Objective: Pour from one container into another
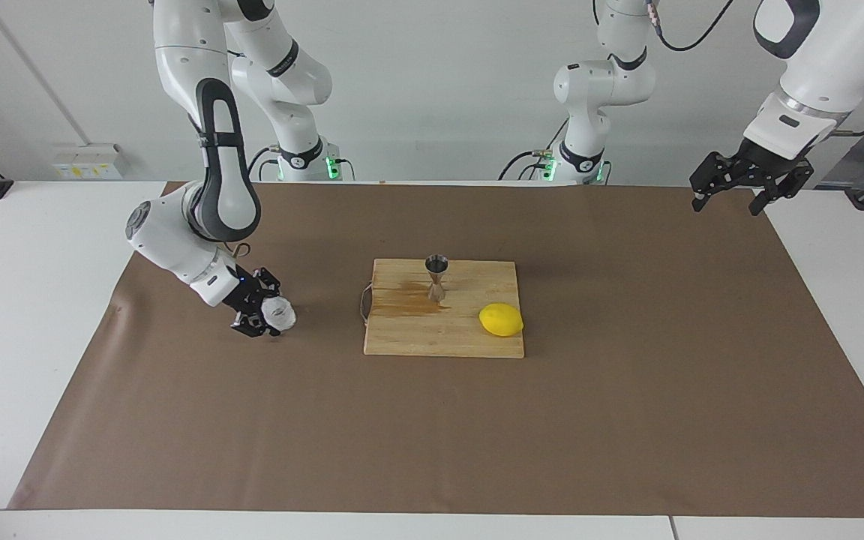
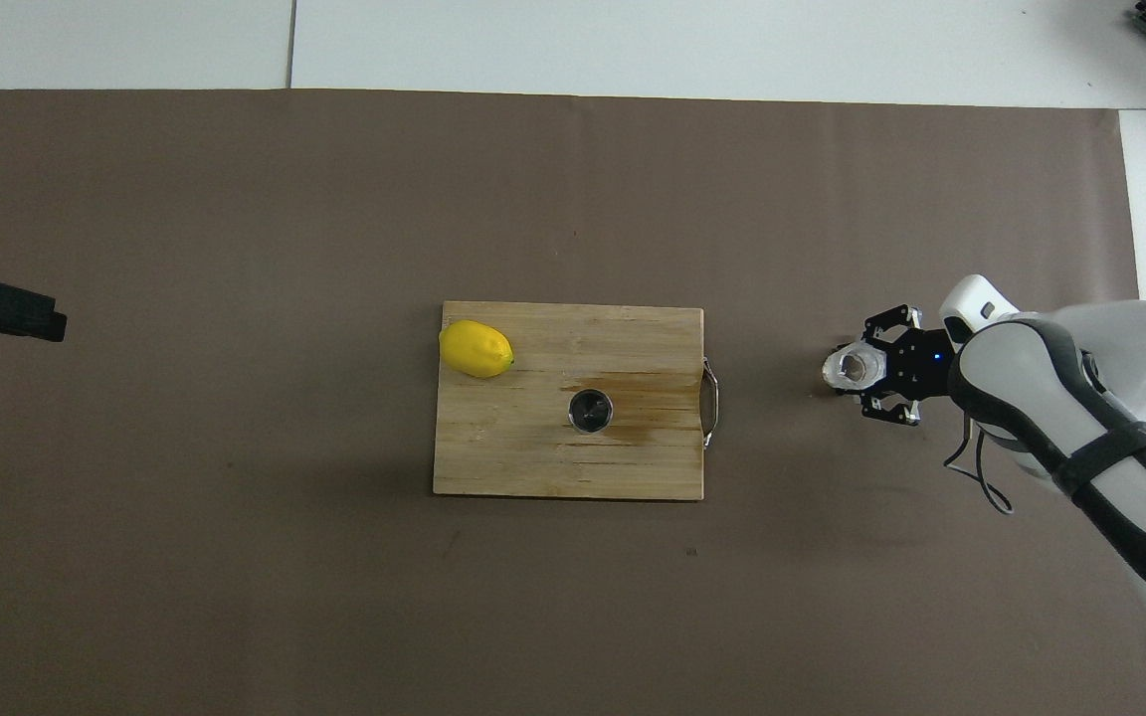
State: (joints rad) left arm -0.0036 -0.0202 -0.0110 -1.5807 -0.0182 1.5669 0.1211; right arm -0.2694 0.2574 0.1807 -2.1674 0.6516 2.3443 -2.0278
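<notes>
Two fingers of the right gripper [image 1: 265,309] flank the glass cup [image 1: 280,315] low over the brown paper [image 1: 627,420] toward the right arm's end, beside the cutting board [image 1: 443,337]; whether they clamp it or stand free cannot be told. The overhead view looks down into the cup's round mouth, while the facing view shows how low it sits. The steel jigger [image 1: 436,277] stands upright on the board, with a lemon [image 1: 501,320] farther from the robots, and the left gripper [image 1: 728,206] waits raised with its fingers apart, which only the facing view shows.
</notes>
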